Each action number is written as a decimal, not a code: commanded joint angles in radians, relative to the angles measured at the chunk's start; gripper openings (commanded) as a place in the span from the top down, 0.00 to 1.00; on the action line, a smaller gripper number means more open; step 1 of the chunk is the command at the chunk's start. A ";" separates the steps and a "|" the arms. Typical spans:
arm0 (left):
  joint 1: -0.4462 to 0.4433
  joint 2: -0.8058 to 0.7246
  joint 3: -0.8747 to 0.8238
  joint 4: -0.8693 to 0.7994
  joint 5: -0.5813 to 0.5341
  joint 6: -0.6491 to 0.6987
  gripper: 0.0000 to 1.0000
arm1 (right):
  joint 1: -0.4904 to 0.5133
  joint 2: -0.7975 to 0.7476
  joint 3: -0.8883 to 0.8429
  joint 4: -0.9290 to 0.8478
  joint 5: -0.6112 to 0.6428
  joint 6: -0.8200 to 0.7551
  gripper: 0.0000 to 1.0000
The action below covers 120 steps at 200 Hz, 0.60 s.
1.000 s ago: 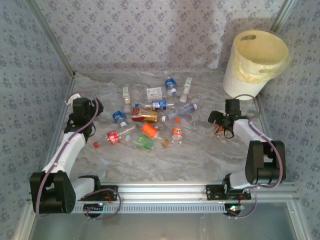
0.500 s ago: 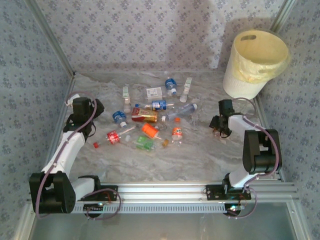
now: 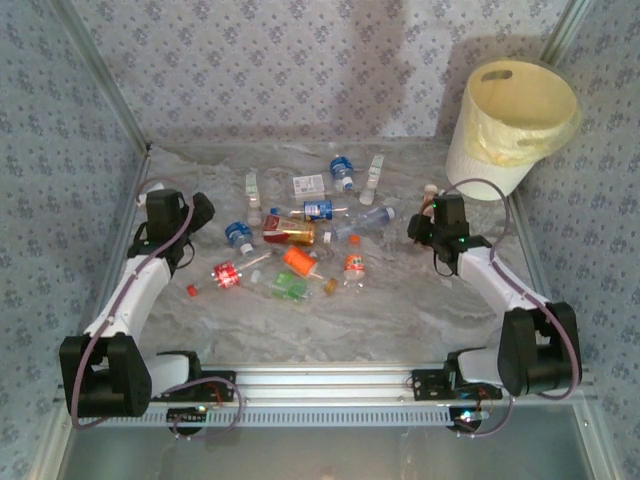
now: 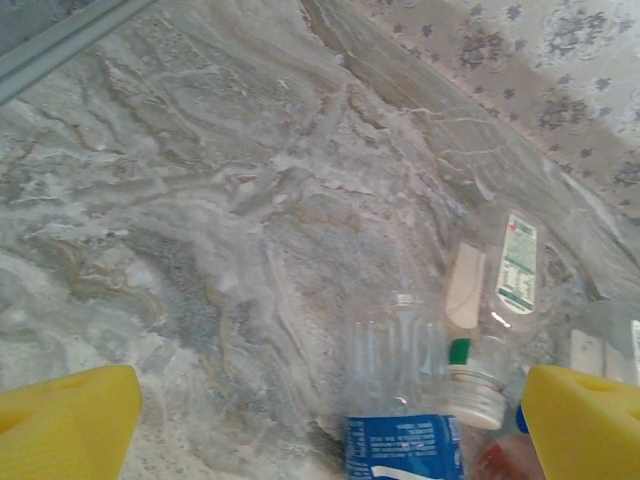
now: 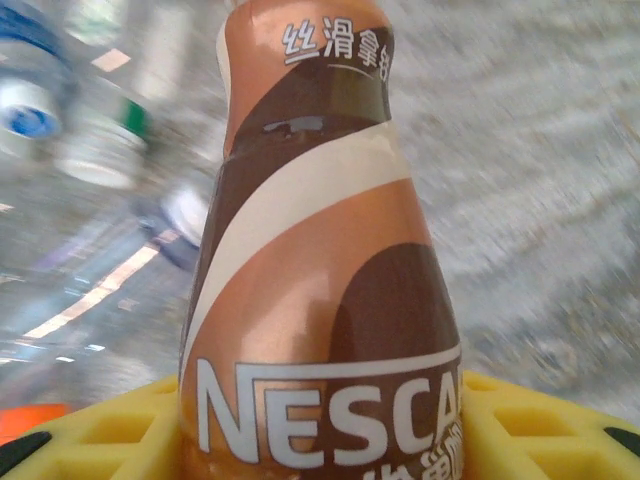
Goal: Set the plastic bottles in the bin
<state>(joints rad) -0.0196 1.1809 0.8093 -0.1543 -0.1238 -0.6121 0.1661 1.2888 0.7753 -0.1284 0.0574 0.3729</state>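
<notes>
Bottle [image 5: 320, 260], brown Nescafé label legible at wrist-view centre, sits clamped between the right gripper's [image 5: 320, 435] yellow fingers [image 5: 545, 425]; overhead, bin [image 3: 515, 125] upper right, other bottles [image 3: 300, 235] mid-frame, left gripper [image 3: 205, 212] spread wide, empty.

marbled grey table [image 3: 400, 310] carries scattered plastic bottles [image 3: 298, 262]; cream bin [image 3: 510, 125] stands at far-right corner.

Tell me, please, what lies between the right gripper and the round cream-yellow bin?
Bare marbled tabletop, crossed by the arm's purple cable, in the top view.
</notes>
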 commanded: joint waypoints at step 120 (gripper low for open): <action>0.004 0.009 0.046 -0.001 0.177 -0.101 0.02 | -0.176 0.344 0.785 0.379 0.102 -0.246 0.51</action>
<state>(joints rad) -0.0196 1.1866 0.8280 -0.1398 0.0414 -0.7013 0.0177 1.5421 1.4391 0.1860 0.0341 0.2214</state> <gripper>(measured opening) 0.979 0.529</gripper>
